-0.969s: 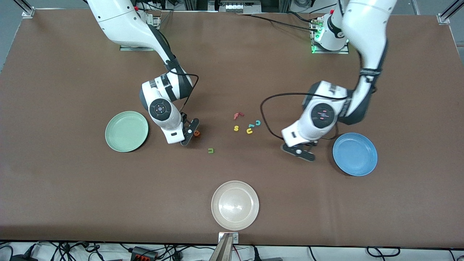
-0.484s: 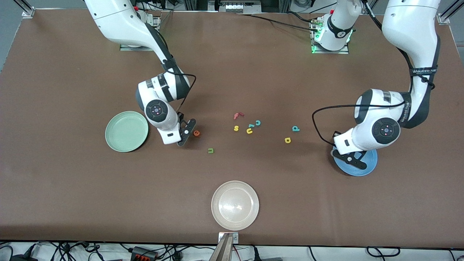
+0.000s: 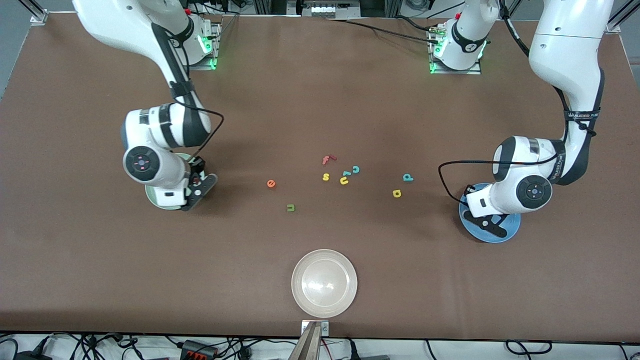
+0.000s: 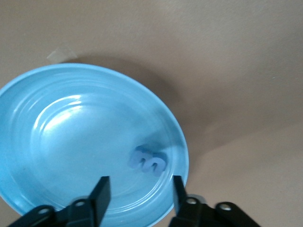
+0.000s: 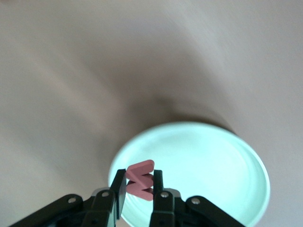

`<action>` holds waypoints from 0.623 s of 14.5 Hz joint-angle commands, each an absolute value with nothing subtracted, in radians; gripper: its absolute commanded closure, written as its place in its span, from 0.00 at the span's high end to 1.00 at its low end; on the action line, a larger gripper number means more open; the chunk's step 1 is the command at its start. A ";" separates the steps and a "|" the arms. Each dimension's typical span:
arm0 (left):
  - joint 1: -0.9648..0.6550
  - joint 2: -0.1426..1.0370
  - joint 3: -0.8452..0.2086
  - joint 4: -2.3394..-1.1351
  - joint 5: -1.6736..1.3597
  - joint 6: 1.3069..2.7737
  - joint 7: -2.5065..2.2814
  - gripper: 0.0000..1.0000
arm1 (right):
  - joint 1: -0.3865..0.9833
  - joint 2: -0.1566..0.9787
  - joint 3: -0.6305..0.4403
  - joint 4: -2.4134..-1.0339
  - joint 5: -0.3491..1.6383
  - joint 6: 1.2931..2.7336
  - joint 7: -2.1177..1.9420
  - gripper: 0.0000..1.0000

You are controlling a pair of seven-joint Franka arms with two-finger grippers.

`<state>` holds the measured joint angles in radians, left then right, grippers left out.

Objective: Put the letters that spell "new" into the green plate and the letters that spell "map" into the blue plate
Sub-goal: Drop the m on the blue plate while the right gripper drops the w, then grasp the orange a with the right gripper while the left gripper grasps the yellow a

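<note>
Salmon-red foam, the w (image 5: 140, 180), sits clamped between the closed fingers of the right gripper (image 5: 140, 189), which hangs over the green plate (image 5: 213, 161). The left gripper (image 4: 139, 196) hangs over the blue plate (image 4: 57, 142) with its jaws apart and nothing between them; the blue m (image 4: 147, 159) lies in that plate.

Only the wrist views show these two letters clearly; from the front a small pale shape by the left gripper may be the m. The front view alone shows the orange e (image 3: 271, 184), green n (image 3: 290, 207), yellow a (image 3: 397, 193) and teal p (image 3: 408, 177) lying on the brown table (image 3: 320, 100) between the plates.
</note>
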<state>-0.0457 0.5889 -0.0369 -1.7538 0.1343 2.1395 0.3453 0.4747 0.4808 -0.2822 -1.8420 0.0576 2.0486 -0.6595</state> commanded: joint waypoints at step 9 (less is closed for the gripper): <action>-0.106 0.558 -0.310 -1.749 0.138 2.114 -0.232 1.00 | 0.452 0.511 -0.304 -1.937 0.064 2.163 -0.638 1.00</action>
